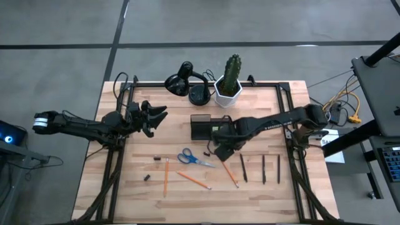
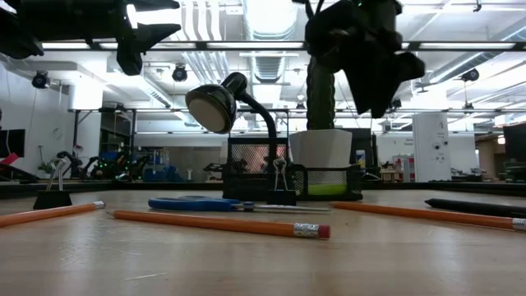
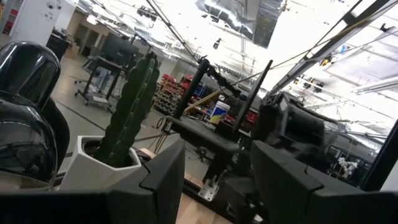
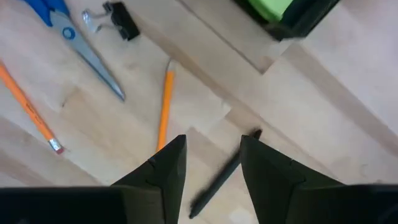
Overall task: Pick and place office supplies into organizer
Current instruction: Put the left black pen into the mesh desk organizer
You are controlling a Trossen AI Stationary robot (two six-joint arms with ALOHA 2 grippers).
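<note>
Hovering with its jaws parted and empty, the right gripper (image 4: 211, 168) lines up on a dark pen (image 4: 224, 174); the next move calls for a descent. At twelve o'clock, the organizer (image 1: 203, 125) holds the green pad (image 4: 273, 9) (other compartments unclear). Left gripper (image 1: 156, 115) waits, open.

Organizer (image 1: 203, 127) before the cactus (image 1: 232, 74) (lamp (image 1: 185, 82) left), scissors (image 1: 193, 158) among pencils (image 1: 166, 177), pens (image 1: 263, 169) right.

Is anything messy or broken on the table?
Nothing looks broken or spilled. The orange pencils, dark pens and blue-handled scissors simply lie scattered on the wooden table, outside the black mesh organizer.
</note>
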